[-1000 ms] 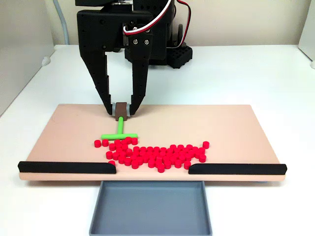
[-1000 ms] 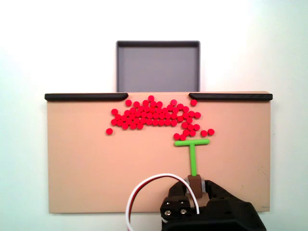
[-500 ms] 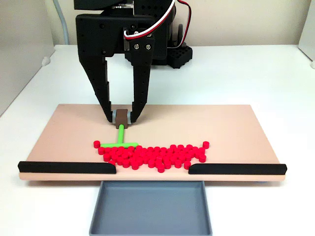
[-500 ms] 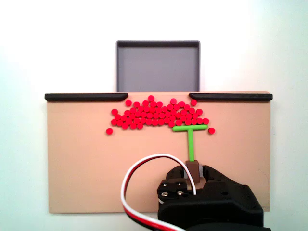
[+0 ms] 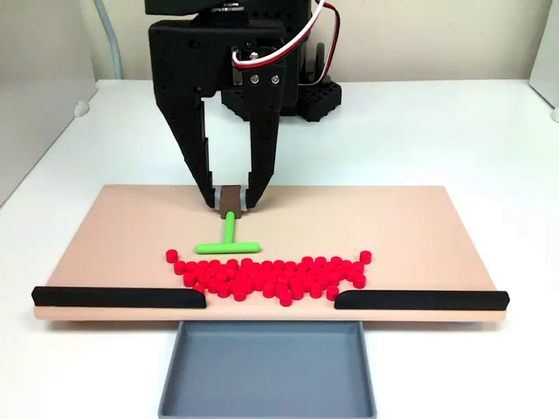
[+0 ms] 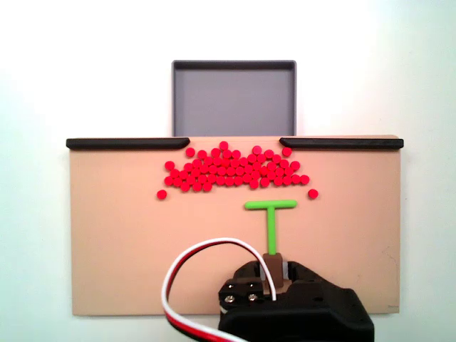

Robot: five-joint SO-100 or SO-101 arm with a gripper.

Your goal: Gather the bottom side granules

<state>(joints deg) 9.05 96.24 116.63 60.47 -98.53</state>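
The granules (image 5: 271,274) (image 6: 231,169) are tiny bright red cylinders lying in a band on the tan board (image 5: 419,227) (image 6: 121,242), just short of the gap between the two black strips. One granule (image 6: 313,193) and another (image 6: 162,194) lie slightly apart from the band. My black gripper (image 5: 231,202) (image 6: 273,269) is shut on the brown handle of the green T-shaped tool (image 5: 226,241) (image 6: 271,216). The tool's crossbar sits a short way from the granules, not touching them.
A grey tray (image 5: 266,367) (image 6: 234,96) sits against the board's edge behind the gap. Black strips (image 5: 118,297) (image 5: 419,299) line that edge on both sides. A white and red cable (image 6: 192,256) loops off the arm.
The tool pushed the stray granules into the band, then my gripper drew it back away from them and shifted it toward the middle of the board.
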